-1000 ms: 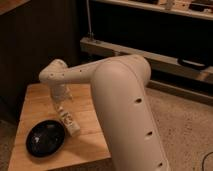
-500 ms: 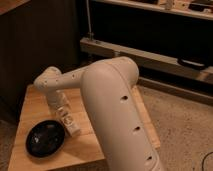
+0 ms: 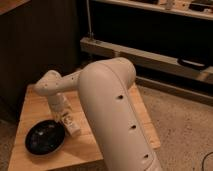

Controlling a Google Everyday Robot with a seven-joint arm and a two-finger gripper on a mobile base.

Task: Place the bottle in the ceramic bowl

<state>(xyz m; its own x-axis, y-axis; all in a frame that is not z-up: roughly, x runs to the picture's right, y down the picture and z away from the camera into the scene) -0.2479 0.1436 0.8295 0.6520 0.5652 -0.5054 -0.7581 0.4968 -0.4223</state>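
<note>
Arm [image 3: 114, 112], bulky and cream-coloured, nearest of all, rising from the lower right edge and bending over toward the left, with three small dark holes along its side. Below and left of it, a pale wooden worktop [image 3: 34, 106] with squared corners. On the front left part of the worktop, the ceramic bowl [image 3: 44, 139], shallow, glossy black, faintly speckled inside. Just beside the bowl's right rim and outside it, the bottle [image 3: 73, 127], small and white, tilted with its top toward the upper left; touching the rim or not, cannot tell. Right at the bottle's top end, the gripper [image 3: 61, 113], hanging down from the slimmer forearm link [image 3: 55, 84] and close against the bottle; clamped on it or merely spread around it, cannot tell. Past the worktop, speckled floor [image 3: 186, 125] off to the right. Farther back, a pale low beam [image 3: 150, 57] running across beneath dark shelving [image 3: 150, 27], and dark wood panelling [image 3: 35, 45] at the left.
</note>
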